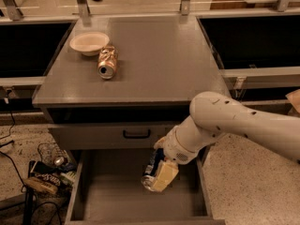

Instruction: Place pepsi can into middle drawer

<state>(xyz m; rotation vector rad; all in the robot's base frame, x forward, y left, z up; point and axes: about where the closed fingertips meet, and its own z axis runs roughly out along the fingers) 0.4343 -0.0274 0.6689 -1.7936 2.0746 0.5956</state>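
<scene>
Camera view: grey cabinet (159,55) at centre, middle drawer (112,191) open at the near edge. White arm (243,121) reaches in from the right. Gripper (157,176) sits over the drawer's right half, pinching the tilted pepsi can (151,165). Far left on top: bowl (89,42), with dented gold can (107,63) just beside it.

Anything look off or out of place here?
Dented gold can lies on its side on the cabinet top beside the bowl. Floor clutter sits left of the middle drawer. Gripper holds the pepsi can, tilted, over that drawer.
</scene>
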